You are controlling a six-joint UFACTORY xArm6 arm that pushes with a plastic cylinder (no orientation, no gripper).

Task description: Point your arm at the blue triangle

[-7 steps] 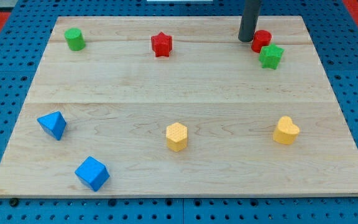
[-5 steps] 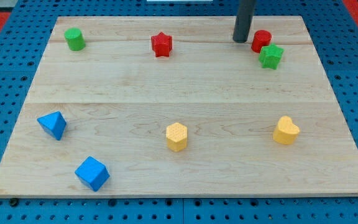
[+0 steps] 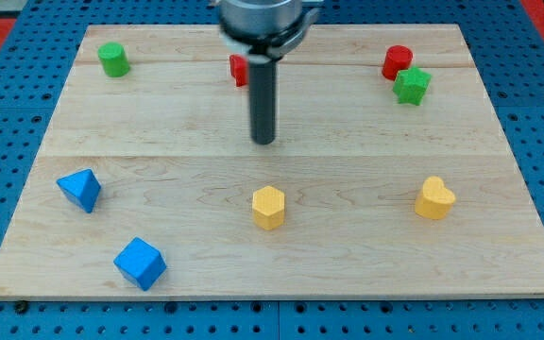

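The blue triangle (image 3: 80, 189) lies near the board's left edge, in the lower left. My tip (image 3: 264, 141) rests on the wooden board (image 3: 159, 113) near its middle, far to the right of and above the blue triangle. The rod rises from the tip to the view's top and hides about the right half of the red star (image 3: 238, 68).
A blue cube (image 3: 140, 263) sits below the triangle. A yellow hexagon (image 3: 268, 207) is just below my tip. A yellow heart (image 3: 434, 198) is at right. A red cylinder (image 3: 397, 61) and green star (image 3: 412, 86) are top right; a green cylinder (image 3: 113, 59) is top left.
My tip has moved from beside the red cylinder at the top right down and left to the board's middle. No block has moved.
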